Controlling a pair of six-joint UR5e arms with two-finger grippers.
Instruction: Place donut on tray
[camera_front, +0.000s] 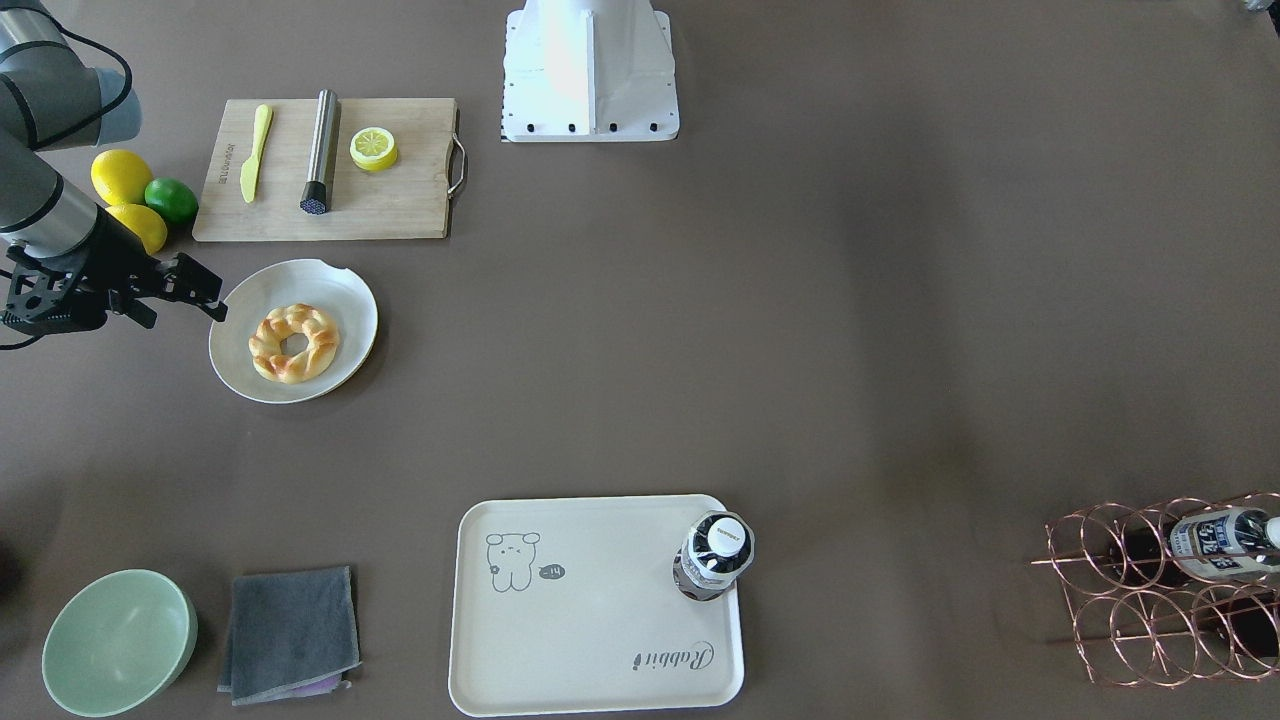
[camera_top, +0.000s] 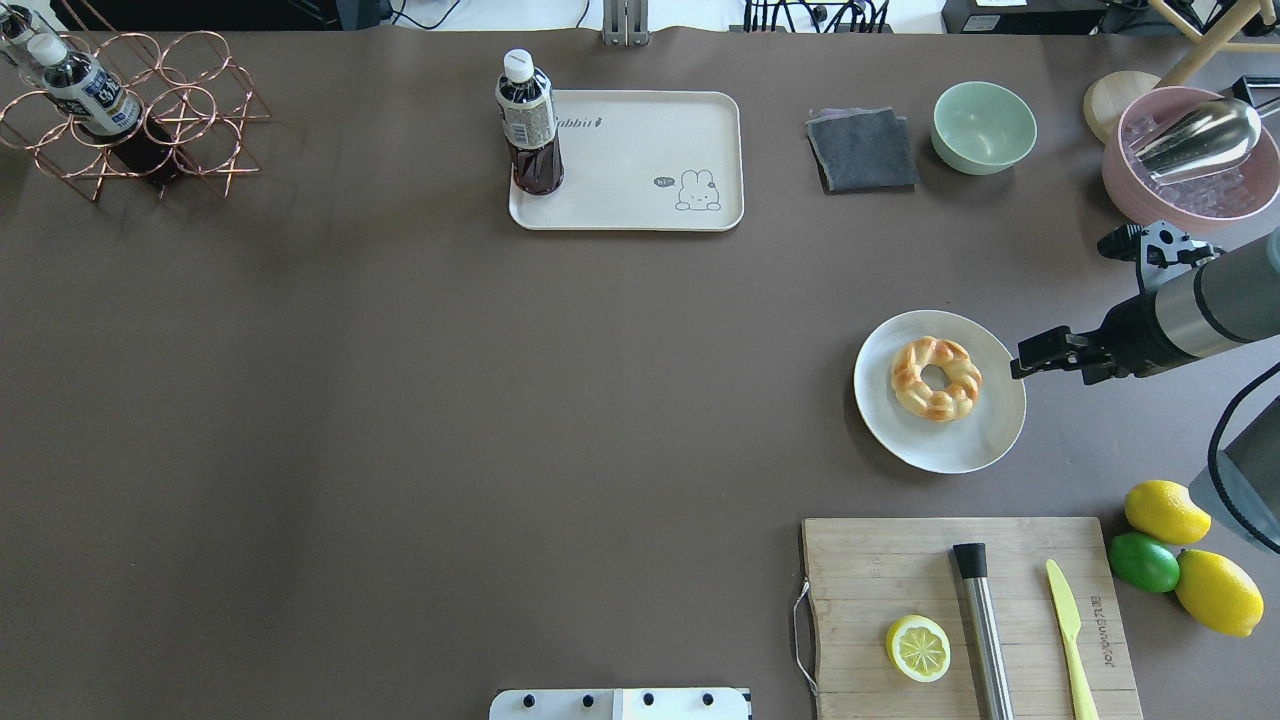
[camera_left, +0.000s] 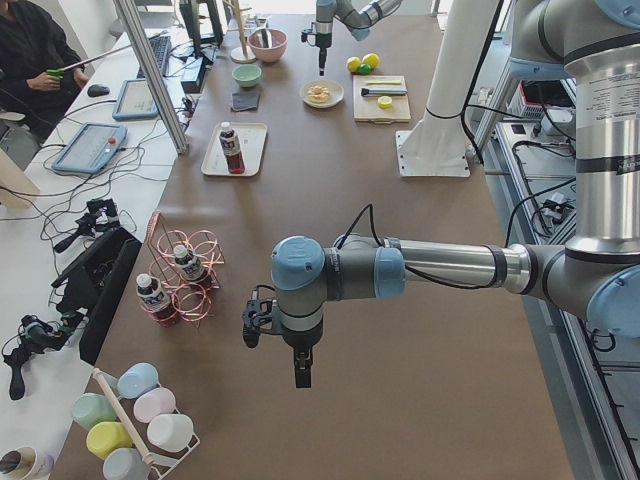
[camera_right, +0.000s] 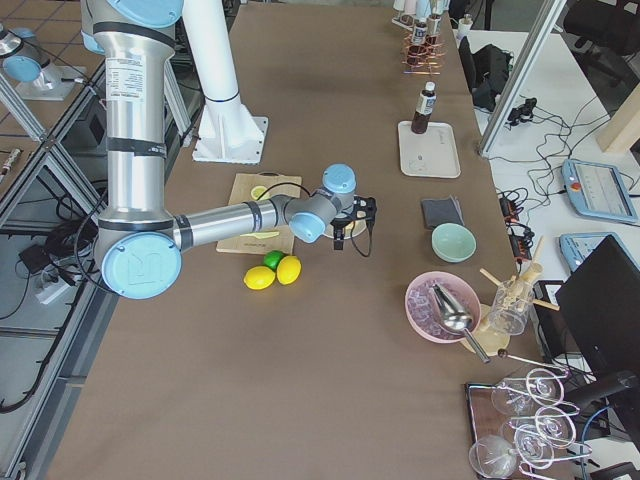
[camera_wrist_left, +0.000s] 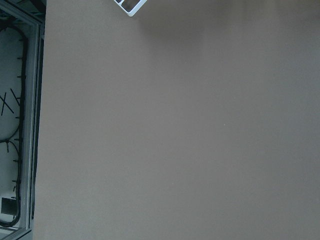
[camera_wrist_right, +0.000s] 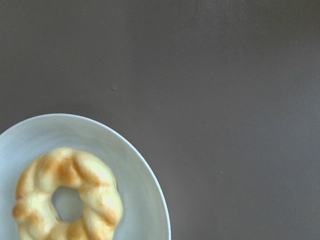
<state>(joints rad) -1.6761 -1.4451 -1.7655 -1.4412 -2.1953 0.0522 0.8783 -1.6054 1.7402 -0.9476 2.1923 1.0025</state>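
Note:
The donut (camera_front: 322, 340), a golden-brown braided ring, lies on a round off-white plate (camera_front: 340, 290). It also shows in the overhead view (camera_top: 965, 380) and low left in the right wrist view (camera_wrist_right: 95, 185). My right gripper (camera_front: 215, 303) hangs fingers-down just outside the plate's rim, apart from the donut, and looks open and empty; it shows in the overhead view (camera_top: 1020, 368) too. The cream tray (camera_front: 600, 620) with the rabbit drawing lies at the table's far edge and holds a dark drink bottle (camera_front: 713, 555). My left gripper (camera_left: 300, 378) hangs over bare table; I cannot tell its state.
A wooden cutting board (camera_top: 900, 570) with a lemon slice (camera_top: 918, 647), a steel cylinder and a yellow knife lies near the plate. Two lemons and a lime (camera_top: 1143, 562) sit beside it. A green bowl (camera_top: 983, 125), grey cloth (camera_top: 861, 150), pink bowl (camera_top: 1190, 190) and wire bottle rack (camera_top: 130, 110) line the far edge.

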